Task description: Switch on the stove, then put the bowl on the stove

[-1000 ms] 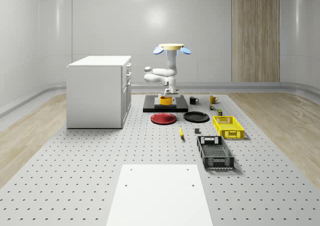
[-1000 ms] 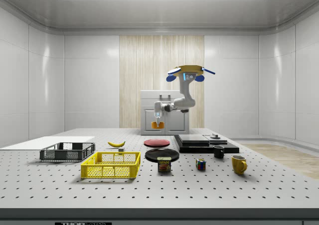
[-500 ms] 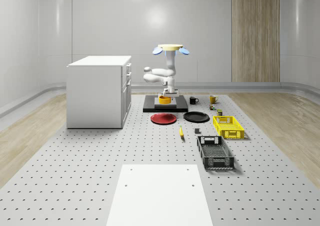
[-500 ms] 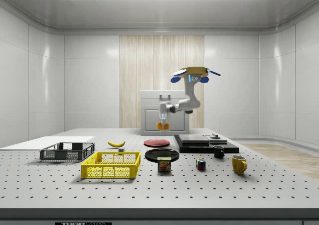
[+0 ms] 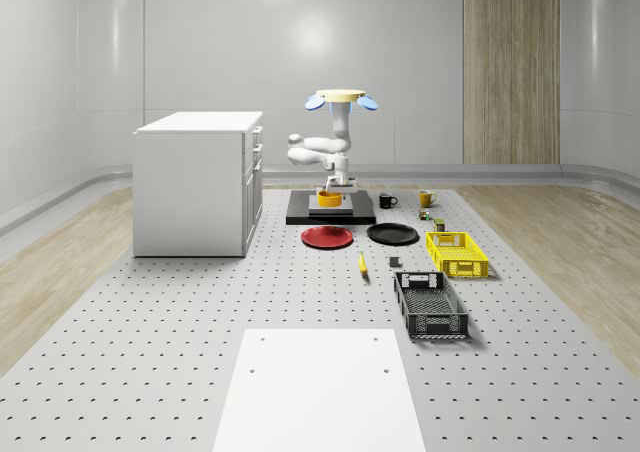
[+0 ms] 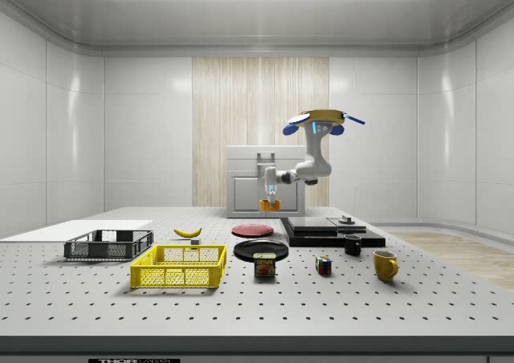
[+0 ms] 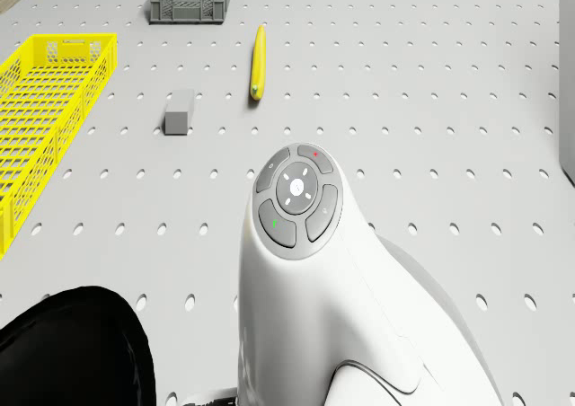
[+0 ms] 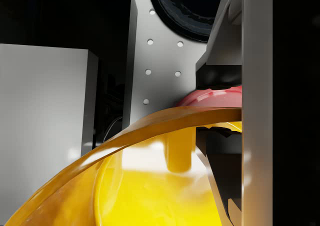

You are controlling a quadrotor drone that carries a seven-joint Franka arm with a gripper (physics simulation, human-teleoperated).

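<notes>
I held the one yellow bowl (image 5: 330,199) by its rim, my claw (image 6: 272,199) clenched on it so that it hung level and clear of the table while I carried it toward the burner. In the wrist view the bowl's wall (image 8: 150,176) ran right up against my finger (image 8: 255,111), the grip taken at the edge, I judged, so the base stayed free to set down flat. The single black stove (image 6: 329,230) lay below and just beyond my claw in the side view; the bowl had not yet touched it, and whether the stove was switched on I could not tell. I hovered over the stove end of the table (image 5: 150,312), arm folded down in front of me.

Near my claw lay two plates, one red (image 5: 327,237) and one black (image 5: 392,234). Farther off stood two mugs, a black mug (image 6: 352,244) and a yellow mug (image 6: 385,264), along with one can (image 6: 265,265) and one coloured cube (image 6: 323,265). Well apart from my claw were two crates, a yellow crate (image 5: 456,253) and a grey crate (image 5: 429,305), one banana (image 7: 259,62) and one small grey block (image 7: 180,112). One white cabinet (image 5: 198,182) stood off to the side.
</notes>
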